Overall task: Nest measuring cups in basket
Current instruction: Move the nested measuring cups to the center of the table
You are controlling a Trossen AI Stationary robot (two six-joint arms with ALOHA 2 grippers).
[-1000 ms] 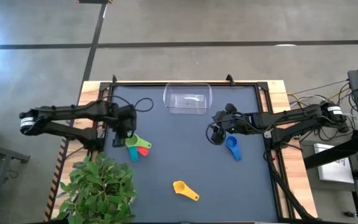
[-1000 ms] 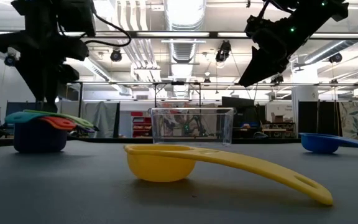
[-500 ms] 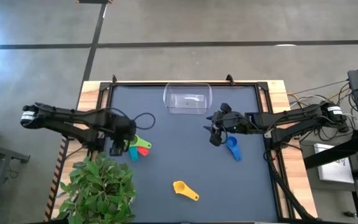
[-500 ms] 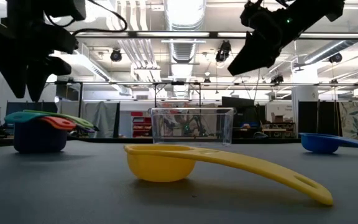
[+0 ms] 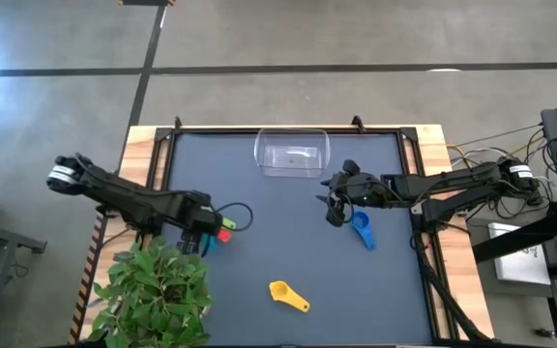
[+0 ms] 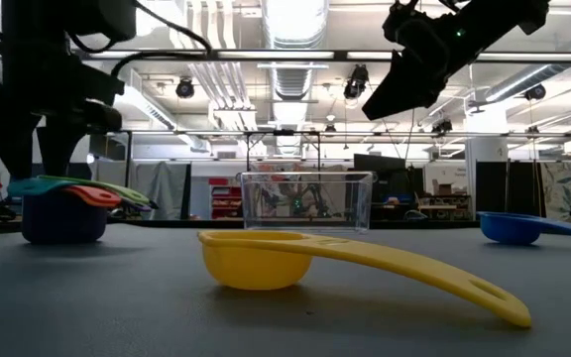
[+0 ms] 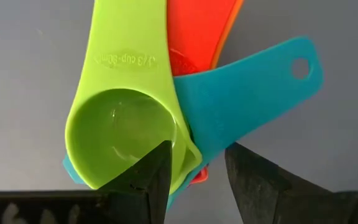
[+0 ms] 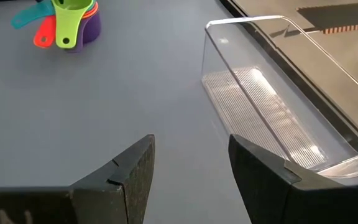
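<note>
Measuring cups (image 7: 160, 112) stack: left end effector (image 7: 194, 171) had swung over it, open, straddling rim; grasp imminent. Right end effector (image 8: 188, 171) open, empty.

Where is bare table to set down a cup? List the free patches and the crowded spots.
Free: the dark mat between the stacked cups and the blue cup, and the strip between the basket and the yellow cup. Crowded: around the stack, where the left claw hovers beside the plant, and by the right claw.

Left hand (image 5: 204, 230) hides most nested cups (image 5: 222, 233).
</note>
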